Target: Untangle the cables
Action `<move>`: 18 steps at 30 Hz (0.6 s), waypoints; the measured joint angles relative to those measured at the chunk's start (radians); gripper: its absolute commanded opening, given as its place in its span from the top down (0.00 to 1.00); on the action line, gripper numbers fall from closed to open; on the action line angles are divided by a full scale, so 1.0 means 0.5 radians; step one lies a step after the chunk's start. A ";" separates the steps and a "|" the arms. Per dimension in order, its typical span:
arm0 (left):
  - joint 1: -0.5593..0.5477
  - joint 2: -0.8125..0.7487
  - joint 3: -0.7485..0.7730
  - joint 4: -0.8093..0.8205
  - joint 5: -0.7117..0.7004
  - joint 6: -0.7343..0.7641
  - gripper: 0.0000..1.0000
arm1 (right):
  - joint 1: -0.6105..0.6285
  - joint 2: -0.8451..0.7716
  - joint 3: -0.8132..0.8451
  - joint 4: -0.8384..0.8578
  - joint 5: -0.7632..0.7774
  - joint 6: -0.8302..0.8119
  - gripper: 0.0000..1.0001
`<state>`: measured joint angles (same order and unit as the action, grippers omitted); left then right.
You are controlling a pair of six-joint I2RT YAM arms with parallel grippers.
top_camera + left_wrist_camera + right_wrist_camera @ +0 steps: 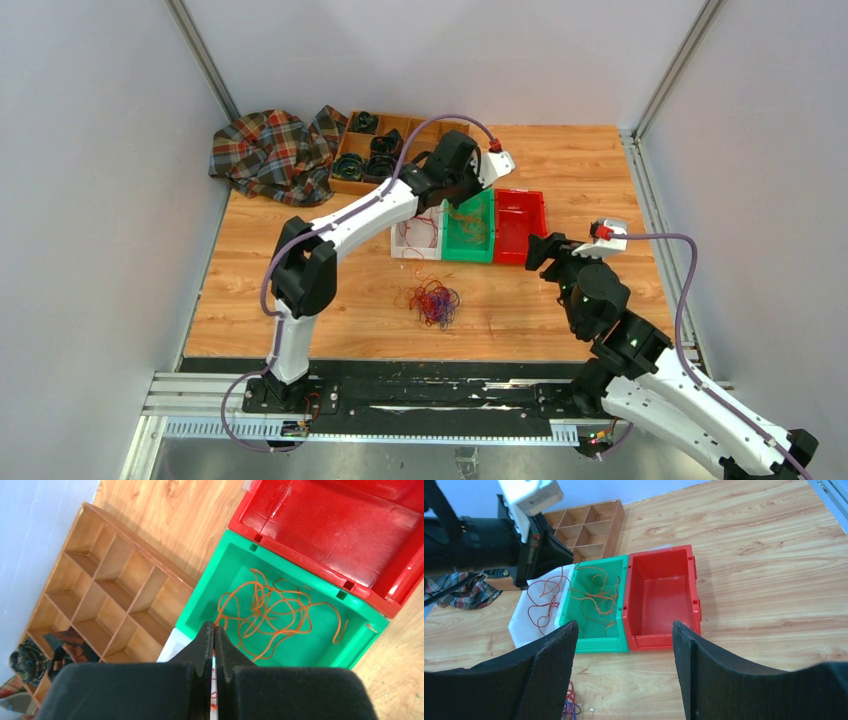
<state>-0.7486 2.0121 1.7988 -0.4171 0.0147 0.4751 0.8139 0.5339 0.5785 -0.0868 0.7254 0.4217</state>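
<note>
Roughly halfway: orange cable (270, 610) in green bin (599, 645), orange cable (541, 605) pinched in closed left gripper (214, 630), tangle (432, 300) mid-frame untouched, right gripper (624, 627) gaping, empty.

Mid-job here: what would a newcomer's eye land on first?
Three bins stand in a row: white bin, green bin holding loose orange cables, red bin. A red and blue tangle lies in front of them. The left end effector hangs shut above the white and green ones.

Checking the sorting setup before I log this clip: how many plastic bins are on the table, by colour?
White bin: 1
Green bin: 1
Red bin: 1
Total: 3
</note>
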 measured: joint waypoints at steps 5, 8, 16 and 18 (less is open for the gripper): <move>0.000 0.114 -0.001 0.076 0.005 -0.021 1.00 | -0.007 0.022 -0.001 0.000 -0.001 -0.005 0.31; 0.000 0.175 -0.008 0.145 0.011 -0.042 1.00 | -0.024 0.053 -0.001 0.000 -0.002 -0.006 0.32; -0.001 0.371 -0.024 0.285 0.057 -0.172 1.00 | -0.047 0.070 -0.011 -0.001 -0.005 -0.005 0.32; -0.002 0.417 -0.023 0.303 0.073 -0.219 1.00 | -0.055 0.076 -0.012 -0.001 -0.006 -0.005 0.32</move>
<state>-0.7498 2.2208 1.7874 -0.2657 0.0513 0.3656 0.7864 0.5720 0.5724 -0.0872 0.7223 0.4191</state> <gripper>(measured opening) 0.011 0.684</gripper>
